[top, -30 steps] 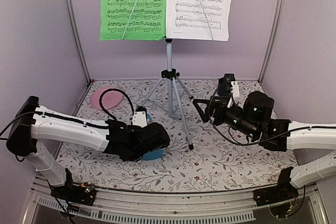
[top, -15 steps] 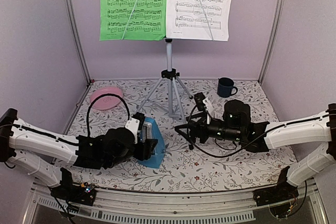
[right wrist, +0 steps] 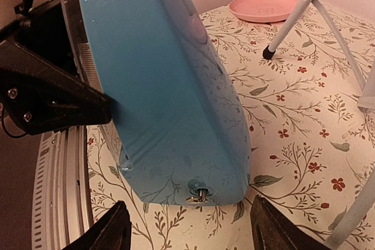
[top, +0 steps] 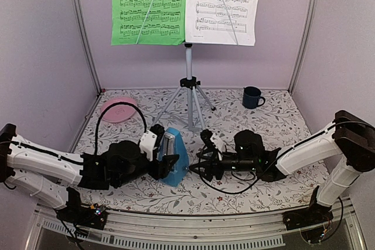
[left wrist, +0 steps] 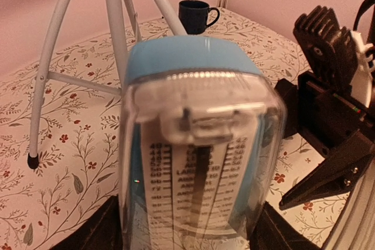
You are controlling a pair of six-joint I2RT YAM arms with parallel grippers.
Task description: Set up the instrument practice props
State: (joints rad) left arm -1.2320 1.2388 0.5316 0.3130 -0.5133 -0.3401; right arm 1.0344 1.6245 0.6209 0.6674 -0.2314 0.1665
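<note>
The light-blue pyramid metronome is held upright above the floral table, in front of the tripod. My left gripper is shut on it from the left; in the left wrist view the metronome's clear front fills the space between my dark fingers. My right gripper is open and low, just right of the metronome, facing its blue side and winding key. The pale grey music stand on its silver tripod carries a green page and a white page.
A dark blue mug stands at the back right, also in the left wrist view. A pink plate lies at the back left. Tripod legs spread close behind the metronome, and show in both wrist views.
My left gripper has brought the metronome from low and tilted to upright, a little further right. My right arm has swung left and down, ending close beside the metronome.
</note>
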